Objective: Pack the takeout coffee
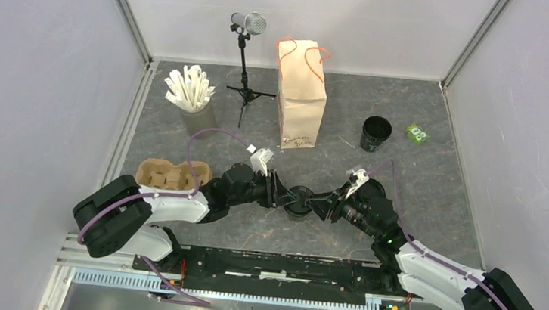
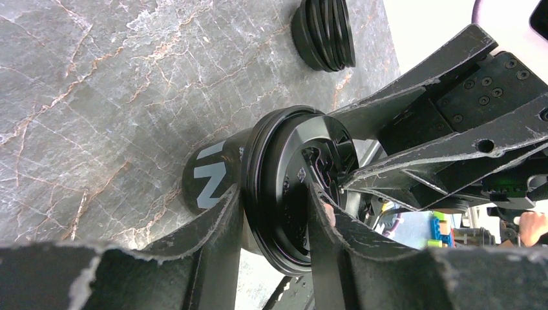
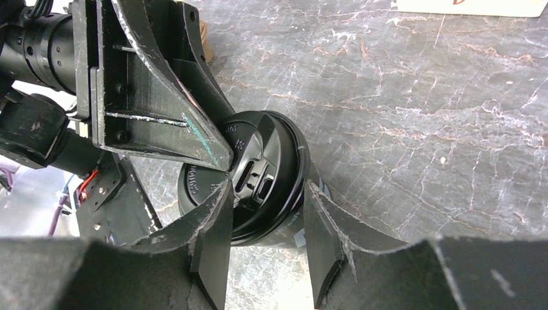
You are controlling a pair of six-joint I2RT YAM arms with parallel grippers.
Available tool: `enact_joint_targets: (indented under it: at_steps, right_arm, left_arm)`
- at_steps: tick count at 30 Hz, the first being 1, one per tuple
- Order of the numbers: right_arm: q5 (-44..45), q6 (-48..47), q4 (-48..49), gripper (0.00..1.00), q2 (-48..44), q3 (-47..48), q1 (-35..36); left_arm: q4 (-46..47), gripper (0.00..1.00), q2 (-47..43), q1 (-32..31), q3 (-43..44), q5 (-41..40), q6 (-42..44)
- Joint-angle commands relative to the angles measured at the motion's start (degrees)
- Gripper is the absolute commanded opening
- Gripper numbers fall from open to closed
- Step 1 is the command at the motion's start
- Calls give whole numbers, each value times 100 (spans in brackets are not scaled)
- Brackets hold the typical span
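Left end effector (image 2: 274,194) and right end effector (image 3: 268,188) both straddle the lid (image 3: 274,152), grip I can't tell, and an uneven squeeze could pop it off.

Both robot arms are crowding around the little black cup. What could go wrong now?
The left pincer and right pincer crowd the one cup; they might bump and tip it. Both straddle the lid; a hard squeeze may pop it loose. The paper bag is tall and narrow; lowering the cup in could topple it.
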Motion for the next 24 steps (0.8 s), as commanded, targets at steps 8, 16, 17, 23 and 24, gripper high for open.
enact_joint_targets:
  at_steps: [8,16,17,23,24]
  right_arm:
    - [-837,-1679,-1082,42,1127,304,-509]
    - [-1666,-2215,-1628,44,1562,966,-804]
    - [-1730,-2275,-1706,45,1657,1118,-813]
    - [-1936,-2405,-1840,51,2296,1668,-862]
    - [-2033,-2383,-1804,51,2388,1731,-859]
  left_arm:
    - [-1845,45,-73,-361,-18,-307,16]
    - [-1923,45,-137,-418,35,-350,-3]
    - [-1924,45,-151,-438,36,-358,-20]
    - [-2096,45,-296,-571,120,-504,-110]
    - [-2142,45,-306,-593,131,-554,-108]
